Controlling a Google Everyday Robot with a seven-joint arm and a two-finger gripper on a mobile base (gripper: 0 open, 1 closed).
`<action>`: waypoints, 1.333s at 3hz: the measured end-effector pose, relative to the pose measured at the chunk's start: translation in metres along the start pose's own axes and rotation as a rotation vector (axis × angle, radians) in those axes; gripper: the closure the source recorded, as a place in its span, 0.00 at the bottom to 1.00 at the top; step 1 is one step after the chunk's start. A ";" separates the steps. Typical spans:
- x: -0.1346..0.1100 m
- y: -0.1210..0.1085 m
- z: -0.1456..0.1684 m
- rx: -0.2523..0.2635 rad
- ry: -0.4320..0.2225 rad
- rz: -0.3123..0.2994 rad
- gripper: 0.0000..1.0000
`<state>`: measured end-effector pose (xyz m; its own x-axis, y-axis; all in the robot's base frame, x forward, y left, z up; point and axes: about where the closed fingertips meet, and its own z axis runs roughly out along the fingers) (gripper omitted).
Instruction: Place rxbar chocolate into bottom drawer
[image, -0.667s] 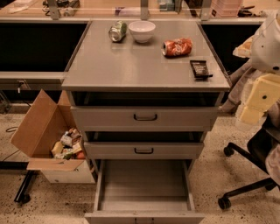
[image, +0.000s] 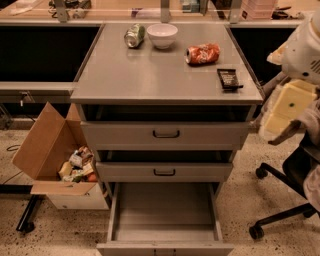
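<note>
The rxbar chocolate (image: 229, 78) is a small flat black bar lying on the cabinet top (image: 150, 75) near its right front corner. The bottom drawer (image: 165, 212) is pulled fully open, and its plain grey floor shows nothing in it. My arm, white and pale yellow, stands at the right edge of the view beside the cabinet. The gripper (image: 284, 134) hangs there well above the height of the top drawer, to the right of and above the bar, touching neither the bar nor the drawer.
A crushed orange can (image: 202, 53), a white bowl (image: 162, 35) and a green can (image: 134, 36) lie on the cabinet top. The two upper drawers (image: 166, 134) are slightly open. A cardboard box (image: 55, 155) of snacks is at left, an office chair base (image: 280, 210) at right.
</note>
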<state>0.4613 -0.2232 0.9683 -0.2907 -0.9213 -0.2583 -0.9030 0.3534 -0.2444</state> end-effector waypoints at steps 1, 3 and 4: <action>-0.001 -0.035 0.025 0.015 -0.067 0.107 0.00; -0.004 -0.070 0.054 0.011 -0.125 0.205 0.00; -0.008 -0.087 0.067 0.006 -0.139 0.267 0.00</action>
<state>0.5637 -0.2357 0.9293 -0.4712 -0.7649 -0.4392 -0.7983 0.5816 -0.1565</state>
